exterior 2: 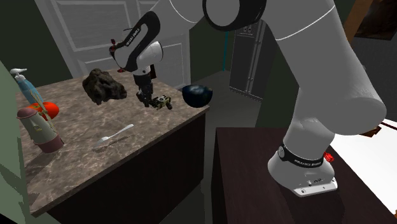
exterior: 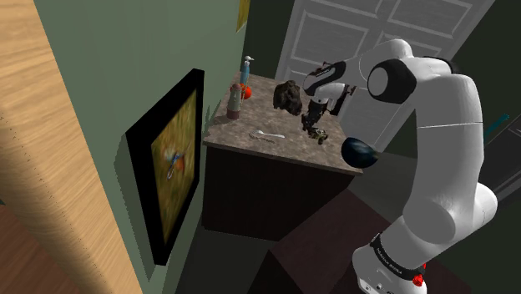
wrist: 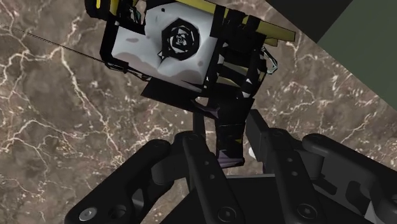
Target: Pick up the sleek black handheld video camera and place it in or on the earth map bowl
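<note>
The grasp looks made, but the carry has not begun. In the wrist view the black gripper [wrist: 224, 133] has its jaws closed on a narrow dark part hanging off the video camera [wrist: 178, 41], whose pale face and lens ring sit just beyond the fingertips. In the shoulder view the gripper [exterior: 315, 115] points down at the middle of the frame. The camera is right beneath it, low over the marbled counter [exterior: 280, 149], and whether it has cleared the surface cannot be told.

The dark blue bowl [exterior: 359, 151] sits at the counter's corner, to the lower right of the camera, near it but apart. What is left, by this reading, is a lift, a short carry to the bowl and a release.

A dark lumpy rock [exterior 2: 105, 86] stands just left of the gripper in the second exterior view. A white spoon [exterior 2: 114, 135] lies lower left, and a brown bottle [exterior 2: 41, 130], a spray bottle [exterior 2: 22, 83] and a red object [exterior 2: 49, 109] crowd the left edge. None lies between camera and bowl. The likelier risks are the thin hold letting the camera swing, and the bowl sitting so close to the edge.
</note>
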